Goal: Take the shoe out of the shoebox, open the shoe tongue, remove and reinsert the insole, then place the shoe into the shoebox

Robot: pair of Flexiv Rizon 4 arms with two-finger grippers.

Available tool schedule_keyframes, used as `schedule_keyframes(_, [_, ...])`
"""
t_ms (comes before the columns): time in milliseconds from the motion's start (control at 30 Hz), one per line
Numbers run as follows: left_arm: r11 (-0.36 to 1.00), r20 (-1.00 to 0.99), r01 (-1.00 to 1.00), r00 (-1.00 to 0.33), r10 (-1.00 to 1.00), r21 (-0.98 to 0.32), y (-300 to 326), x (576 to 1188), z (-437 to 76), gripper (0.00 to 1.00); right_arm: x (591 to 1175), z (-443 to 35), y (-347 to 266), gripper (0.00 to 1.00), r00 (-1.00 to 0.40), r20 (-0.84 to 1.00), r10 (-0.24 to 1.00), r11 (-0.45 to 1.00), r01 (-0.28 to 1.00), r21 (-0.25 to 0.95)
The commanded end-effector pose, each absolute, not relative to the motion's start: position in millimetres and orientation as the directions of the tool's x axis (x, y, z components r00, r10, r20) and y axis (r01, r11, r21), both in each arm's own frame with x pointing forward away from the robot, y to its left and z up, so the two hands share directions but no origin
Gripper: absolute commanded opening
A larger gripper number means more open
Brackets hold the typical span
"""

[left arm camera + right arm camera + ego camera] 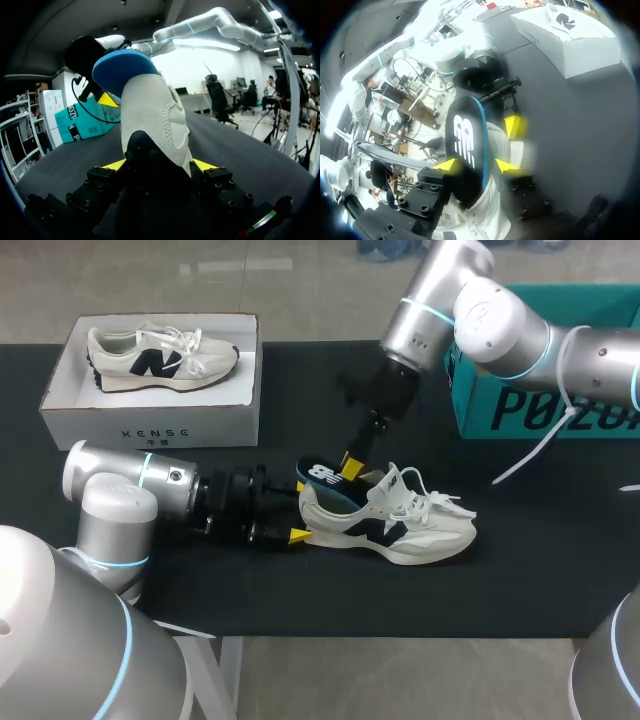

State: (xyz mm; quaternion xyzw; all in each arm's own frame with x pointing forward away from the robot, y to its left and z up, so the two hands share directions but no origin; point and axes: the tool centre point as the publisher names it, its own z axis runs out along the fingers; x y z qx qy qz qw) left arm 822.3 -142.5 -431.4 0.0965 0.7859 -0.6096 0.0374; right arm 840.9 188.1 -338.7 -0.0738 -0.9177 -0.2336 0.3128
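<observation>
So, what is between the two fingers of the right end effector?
The dark blue insole, standing partly out of the white shoe. Both fingers of the right end effector press on it, which the right wrist view shows most clearly.

A robotics lab or test bench is shown. Two grey robot arms with glowing blue rings at the joints, the left arm [130, 495] and the right arm [500, 325], are set at a table [520, 580] covered in black. Practice props are laid out on it: a shoe [400, 528], a white shoebox [150, 422] with a second shoe [160, 358] in it, and a teal box [520, 405].
</observation>
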Motion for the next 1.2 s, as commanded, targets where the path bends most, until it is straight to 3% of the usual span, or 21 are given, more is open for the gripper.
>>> schedule_keyframes(33, [0.239, -0.178, 0.198, -0.978, 0.105, -0.951, -143, 821, -434, 0.0, 842, -340, 188, 0.0, -0.79, 0.612, -0.018, 0.875, 0.284, 0.392])
schedule_keyframes(1200, [0.239, -0.178, 0.198, -0.978, 0.105, -0.951, -143, 821, -434, 0.0, 838, -311, 197, 0.0, -0.83, 0.551, -0.091, 0.809, 0.261, 0.526])
